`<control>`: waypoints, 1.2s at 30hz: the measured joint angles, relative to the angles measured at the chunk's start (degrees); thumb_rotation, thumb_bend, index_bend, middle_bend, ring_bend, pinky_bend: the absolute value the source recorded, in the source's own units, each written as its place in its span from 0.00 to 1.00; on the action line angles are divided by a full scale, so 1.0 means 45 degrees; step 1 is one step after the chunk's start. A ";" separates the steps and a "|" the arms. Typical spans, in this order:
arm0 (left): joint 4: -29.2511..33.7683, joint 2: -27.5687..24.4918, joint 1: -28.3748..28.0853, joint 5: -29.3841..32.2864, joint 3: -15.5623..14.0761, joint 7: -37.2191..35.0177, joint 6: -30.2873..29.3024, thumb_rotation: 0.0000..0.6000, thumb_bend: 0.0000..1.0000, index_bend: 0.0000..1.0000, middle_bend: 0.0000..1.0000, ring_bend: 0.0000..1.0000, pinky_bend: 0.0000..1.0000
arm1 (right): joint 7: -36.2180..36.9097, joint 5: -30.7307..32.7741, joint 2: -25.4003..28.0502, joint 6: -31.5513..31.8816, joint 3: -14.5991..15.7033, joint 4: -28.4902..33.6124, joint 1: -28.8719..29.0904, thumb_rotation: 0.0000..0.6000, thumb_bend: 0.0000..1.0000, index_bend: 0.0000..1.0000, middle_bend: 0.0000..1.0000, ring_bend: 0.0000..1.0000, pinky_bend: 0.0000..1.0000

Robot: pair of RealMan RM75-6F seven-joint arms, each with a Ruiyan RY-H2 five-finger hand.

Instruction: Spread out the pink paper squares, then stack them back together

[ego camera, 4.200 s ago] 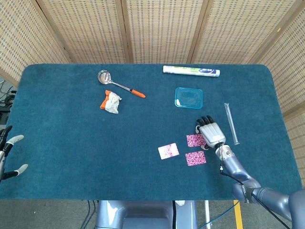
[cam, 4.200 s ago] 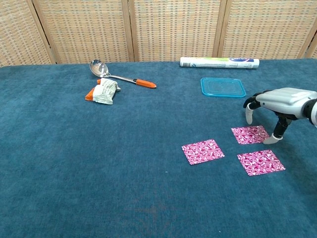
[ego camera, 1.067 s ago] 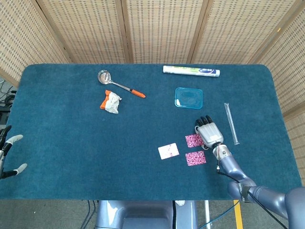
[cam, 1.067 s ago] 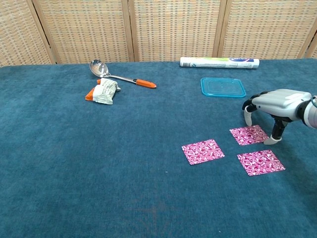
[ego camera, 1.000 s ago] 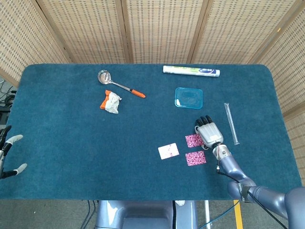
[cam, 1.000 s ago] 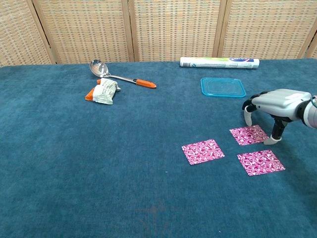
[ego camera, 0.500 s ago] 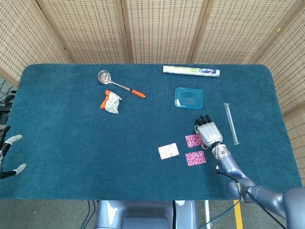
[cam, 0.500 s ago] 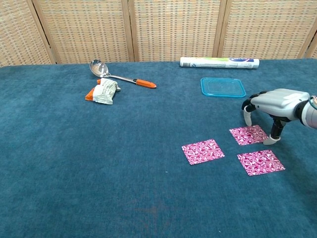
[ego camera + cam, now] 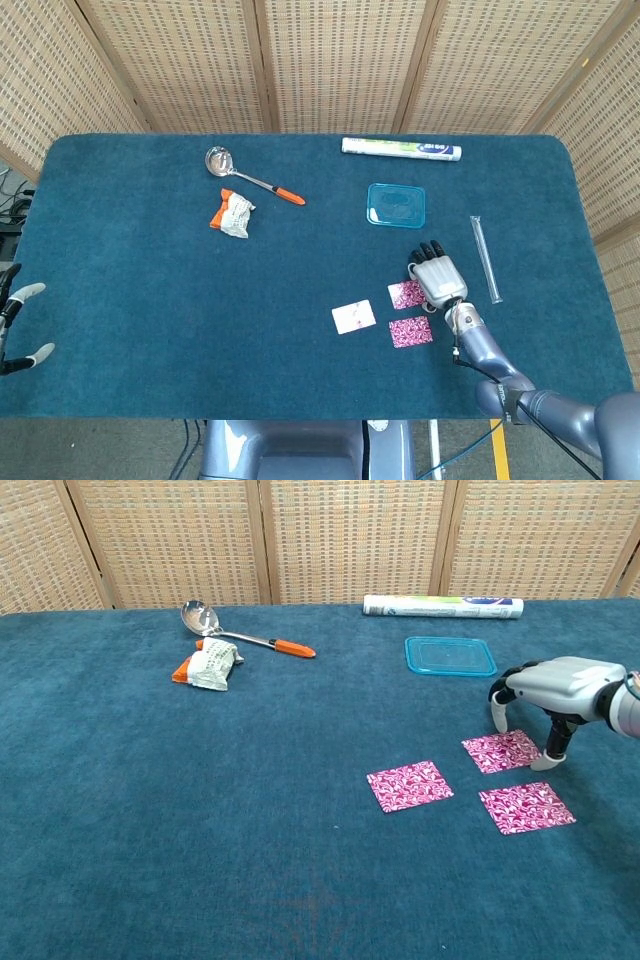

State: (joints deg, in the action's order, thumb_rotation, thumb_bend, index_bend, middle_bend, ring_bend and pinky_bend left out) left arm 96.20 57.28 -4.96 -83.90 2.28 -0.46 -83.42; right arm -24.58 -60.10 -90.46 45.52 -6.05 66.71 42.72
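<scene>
Three pink patterned paper squares lie apart on the blue cloth. One square (image 9: pixel 409 785) (image 9: pixel 353 316) is furthest left, one (image 9: pixel 526 807) (image 9: pixel 411 331) nearest the front, and one (image 9: pixel 502 751) (image 9: pixel 406 293) behind it. My right hand (image 9: pixel 553 691) (image 9: pixel 438 279) arches over the rear square, its fingers spread and its thumb tip (image 9: pixel 546 763) down at that square's right edge. It holds nothing. Only the fingertips of my left hand (image 9: pixel 22 325) show, at the left edge of the head view, apart and empty.
A metal spoon (image 9: pixel 240 633) with an orange handle and a crumpled wrapper (image 9: pixel 208 665) lie at the back left. A white roll (image 9: pixel 442 606) lies along the far edge, a blue lid (image 9: pixel 450 656) in front of it. A clear tube (image 9: pixel 485 258) lies right of my right hand.
The right hand has crept slightly leftward, and the rear square has slid a little left with it. The other two squares and the left hand have not moved.
</scene>
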 measured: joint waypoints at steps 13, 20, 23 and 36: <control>-0.0061 0.0008 -0.0010 0.0001 0.0018 -0.0074 0.0009 1.00 0.13 0.21 0.00 0.00 0.00 | -0.0090 0.0007 0.0335 0.0103 -0.0049 0.0520 -0.0010 1.00 0.25 0.45 0.17 0.00 0.00; -0.0086 0.0022 -0.0021 0.0001 0.0027 -0.0098 0.0020 1.00 0.13 0.21 0.00 0.00 0.00 | -0.0231 0.0059 0.0795 0.0209 -0.0080 0.1206 -0.0018 1.00 0.24 0.45 0.17 0.00 0.00; -0.0088 0.0025 -0.0030 -0.0009 0.0030 -0.0102 0.0023 1.00 0.13 0.21 0.00 0.00 0.00 | -0.0295 0.0083 0.0961 0.0263 -0.0065 0.1499 -0.0038 1.00 0.24 0.45 0.17 0.00 0.00; -0.0064 0.0012 -0.0063 -0.0050 0.0045 -0.0101 0.0028 1.00 0.13 0.21 0.00 0.00 0.00 | -0.0501 0.0174 0.1734 0.0571 0.0186 0.2618 -0.0298 1.00 0.24 0.45 0.18 0.00 0.00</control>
State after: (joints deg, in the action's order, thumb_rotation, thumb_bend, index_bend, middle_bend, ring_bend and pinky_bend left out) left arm 95.92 57.33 -5.25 -84.13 2.48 -0.91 -83.30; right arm -26.83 -59.32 -82.66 48.09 -5.22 78.49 41.38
